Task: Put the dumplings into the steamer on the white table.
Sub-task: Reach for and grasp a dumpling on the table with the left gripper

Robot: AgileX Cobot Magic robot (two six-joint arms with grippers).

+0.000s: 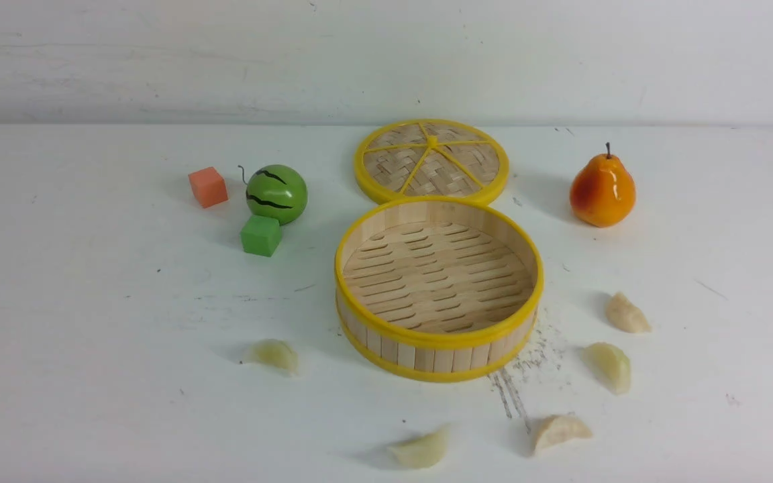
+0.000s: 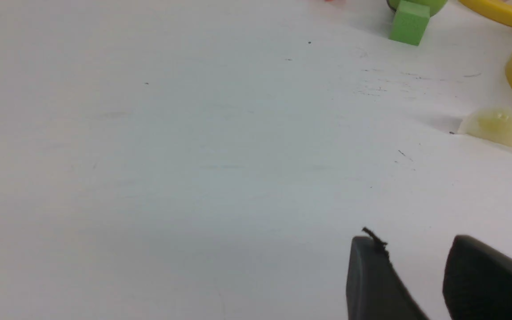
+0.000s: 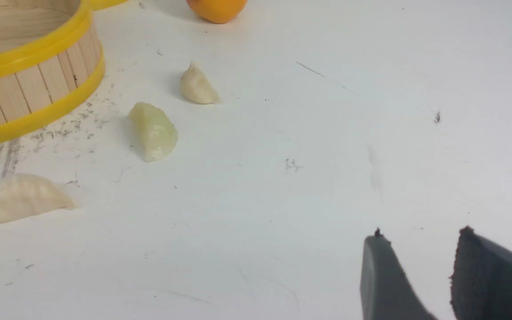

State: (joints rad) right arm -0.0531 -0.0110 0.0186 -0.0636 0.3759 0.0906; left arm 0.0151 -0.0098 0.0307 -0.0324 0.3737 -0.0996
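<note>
Counted five dumplings (image 1: 276,354) lying on the desk (image 1: 91,302), all outside the empty steamer (image 1: 427,355): one to its left, two in front, two to its right. Judged them light, glossy, likely slippery and perhaps slightly soft; best pinched across the plump middle, square to the long axis, not at the thin tips. Read the left and the two front pieces as lying roughly crosswise in the front view, and the two right ones as slanted. Found left fingers (image 2: 371,280) and right fingers (image 3: 385,280) moderately parted, holding nothing.
</note>
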